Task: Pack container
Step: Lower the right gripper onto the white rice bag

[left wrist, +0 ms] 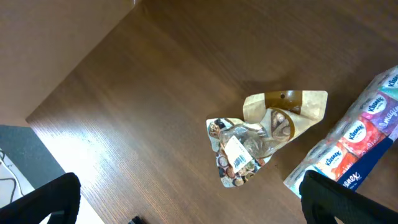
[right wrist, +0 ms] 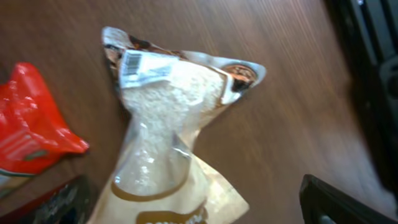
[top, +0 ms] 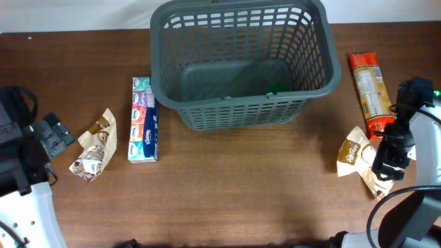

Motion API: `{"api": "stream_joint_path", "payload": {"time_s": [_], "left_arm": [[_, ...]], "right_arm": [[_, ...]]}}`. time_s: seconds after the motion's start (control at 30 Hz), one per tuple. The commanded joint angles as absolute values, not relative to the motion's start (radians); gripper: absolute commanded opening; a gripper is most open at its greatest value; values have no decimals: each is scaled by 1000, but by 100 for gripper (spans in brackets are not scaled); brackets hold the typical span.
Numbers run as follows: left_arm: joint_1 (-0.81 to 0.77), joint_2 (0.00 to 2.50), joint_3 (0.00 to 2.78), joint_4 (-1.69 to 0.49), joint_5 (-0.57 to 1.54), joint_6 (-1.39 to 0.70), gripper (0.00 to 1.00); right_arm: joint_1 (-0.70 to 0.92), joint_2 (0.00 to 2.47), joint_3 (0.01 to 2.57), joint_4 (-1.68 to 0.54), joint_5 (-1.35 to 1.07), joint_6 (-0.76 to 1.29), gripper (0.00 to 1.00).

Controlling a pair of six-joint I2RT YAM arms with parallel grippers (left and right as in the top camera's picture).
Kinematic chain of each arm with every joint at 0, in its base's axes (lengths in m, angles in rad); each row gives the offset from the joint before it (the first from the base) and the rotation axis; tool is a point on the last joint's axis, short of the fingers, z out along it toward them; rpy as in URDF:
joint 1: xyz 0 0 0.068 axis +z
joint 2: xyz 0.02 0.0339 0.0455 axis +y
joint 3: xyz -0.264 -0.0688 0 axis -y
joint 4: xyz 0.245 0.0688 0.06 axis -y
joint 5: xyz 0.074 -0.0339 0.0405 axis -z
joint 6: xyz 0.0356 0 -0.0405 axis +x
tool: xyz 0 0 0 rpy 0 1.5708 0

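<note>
The container, a large dark grey lattice basket, stands at the back middle of the table, with something small and green inside. My left gripper is open just left of a clear-and-tan snack bag. In the left wrist view that bag lies ahead of the left gripper, with nothing between the fingers. My right gripper hovers open over a tan bag of white grains. In the right wrist view this bag reaches in between the right gripper fingers.
A multi-pack of tissues lies just left of the container, seen also in the left wrist view as the tissue pack. A long red-orange packet lies at the right, beside the grain bag; its red end shows in the right wrist view.
</note>
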State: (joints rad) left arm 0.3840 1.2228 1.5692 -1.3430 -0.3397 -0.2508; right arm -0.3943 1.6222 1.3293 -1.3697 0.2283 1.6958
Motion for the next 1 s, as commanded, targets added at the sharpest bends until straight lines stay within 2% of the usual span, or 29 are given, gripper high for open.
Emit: {"api": "stream_joint_path", "payload": {"time_s": [0.0, 0.13, 0.37, 0.67, 0.97], "left_arm": [[390, 1211, 1585, -1341, -336, -249, 99], [390, 1211, 1585, -1341, -336, -249, 99], [390, 1211, 1585, -1341, -336, -249, 99], [390, 1211, 1585, -1340, -336, -249, 99], [390, 1211, 1585, -1341, -336, -249, 99]], "right_arm": [[-402, 1631, 1327, -1337, 311, 1686, 99], [-402, 1654, 1327, -1275, 275, 1575, 99], [-421, 1686, 1327, -1261, 197, 1575, 99], [-531, 1692, 1327, -1259, 138, 1513, 99], [-534, 1694, 1275, -1208, 112, 1488, 99]]}}
